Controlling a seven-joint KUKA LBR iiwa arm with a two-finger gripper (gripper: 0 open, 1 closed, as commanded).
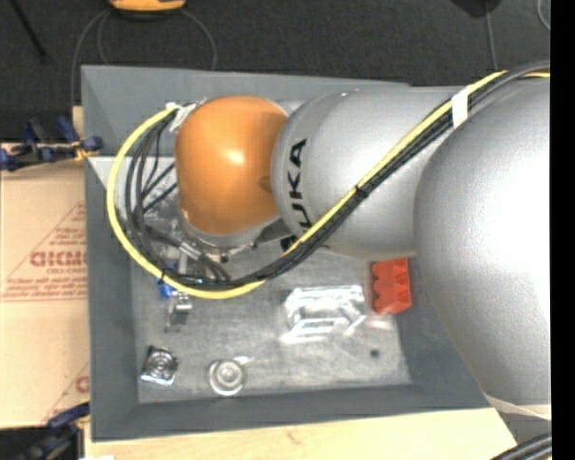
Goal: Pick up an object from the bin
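The arm [393, 171] reaches in from the right across the bin [110, 353]; its orange cover [228, 166] hangs over the bin's left half; the gripper [180, 300] sits beneath, whether spread or closed cannot be told; nearest it, toward the near-left corner, lie a shiny metal piece [159, 365] and a clear cap [227, 375]; a clear plastic piece [321, 314] and a red block [391, 286] lie further right.

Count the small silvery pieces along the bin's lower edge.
2: a crumpled piece in the lower left corner, a round piece right of it. The arm may hide others.
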